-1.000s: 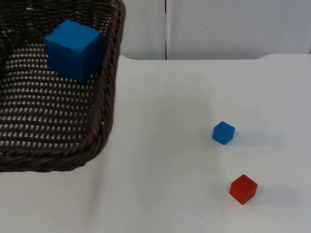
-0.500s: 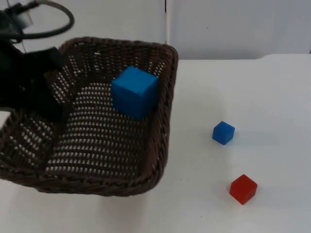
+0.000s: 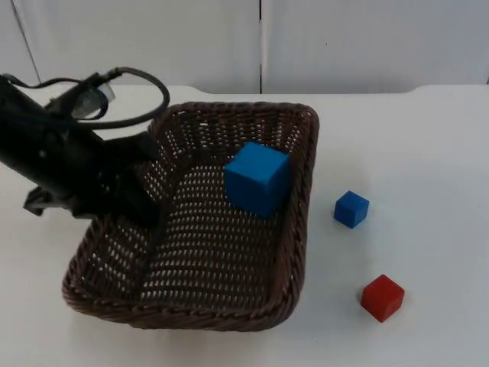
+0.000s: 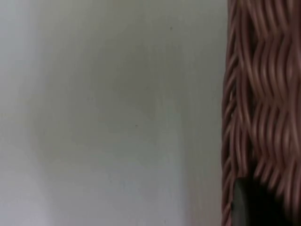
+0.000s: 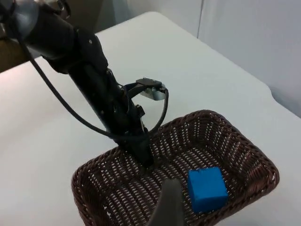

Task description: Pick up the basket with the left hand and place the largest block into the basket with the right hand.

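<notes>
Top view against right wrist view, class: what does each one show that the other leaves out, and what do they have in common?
Top view alone: the small blue block and the red block on the white table beside the basket.
Right wrist view alone: a black fingertip of the right gripper, above the basket.
Both: the large blue block lying in the basket, and the left gripper at the basket's wall.

Bright even light; soft shadows; left wrist view blurred.
</notes>
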Robot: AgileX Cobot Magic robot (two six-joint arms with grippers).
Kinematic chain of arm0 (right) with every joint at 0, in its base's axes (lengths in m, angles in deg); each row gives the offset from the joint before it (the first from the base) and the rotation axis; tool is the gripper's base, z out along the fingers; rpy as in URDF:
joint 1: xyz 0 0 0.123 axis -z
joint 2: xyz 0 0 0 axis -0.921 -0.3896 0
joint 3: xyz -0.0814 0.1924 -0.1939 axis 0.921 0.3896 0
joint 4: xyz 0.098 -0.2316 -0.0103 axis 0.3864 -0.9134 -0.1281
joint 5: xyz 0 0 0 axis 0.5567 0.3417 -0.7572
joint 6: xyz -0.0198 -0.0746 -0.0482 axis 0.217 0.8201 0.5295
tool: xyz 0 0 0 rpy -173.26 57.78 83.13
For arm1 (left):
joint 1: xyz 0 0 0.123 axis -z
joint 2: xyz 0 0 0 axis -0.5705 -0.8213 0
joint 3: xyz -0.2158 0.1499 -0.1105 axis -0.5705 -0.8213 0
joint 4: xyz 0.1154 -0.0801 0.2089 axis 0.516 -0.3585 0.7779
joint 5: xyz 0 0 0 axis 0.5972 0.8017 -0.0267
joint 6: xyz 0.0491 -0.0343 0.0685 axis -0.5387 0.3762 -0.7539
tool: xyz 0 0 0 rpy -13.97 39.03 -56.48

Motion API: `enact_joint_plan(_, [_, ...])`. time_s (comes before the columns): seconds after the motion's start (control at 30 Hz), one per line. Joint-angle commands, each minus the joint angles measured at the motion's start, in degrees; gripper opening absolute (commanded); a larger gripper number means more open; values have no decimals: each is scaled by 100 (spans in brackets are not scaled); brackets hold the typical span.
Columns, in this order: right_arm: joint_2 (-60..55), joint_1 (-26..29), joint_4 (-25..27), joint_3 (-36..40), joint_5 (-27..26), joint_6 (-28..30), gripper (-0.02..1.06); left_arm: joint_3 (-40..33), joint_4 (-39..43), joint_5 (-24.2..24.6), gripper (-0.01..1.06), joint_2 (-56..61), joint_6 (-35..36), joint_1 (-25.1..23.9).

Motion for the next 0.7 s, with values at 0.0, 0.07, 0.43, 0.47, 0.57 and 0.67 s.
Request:
enact_joint_plan(0.0, [66,16,-74,67,18,-35,67,53,-530,68,0,-129,-372,43])
enact_joint_plan(0.07, [95,16,-86,133,-8,-35,67,53,-634,68,0,-280,-543,58])
enact_joint_plan(0.43, [95,16,-86,271,-38,-59,67,53,-698,-77,2,-433,-751,83])
enact_joint_plan(0.47, [95,16,-86,271,-38,-59,67,53,-698,-77,6,-433,-778,83])
enact_joint_plan(0.57, [95,16,-86,271,-38,-59,67,53,-698,-77,20,-433,-792,83])
enact_joint_plan(0.67, [95,16,-86,271,-38,-59,67,53,-677,-77,37,-433,-792,83])
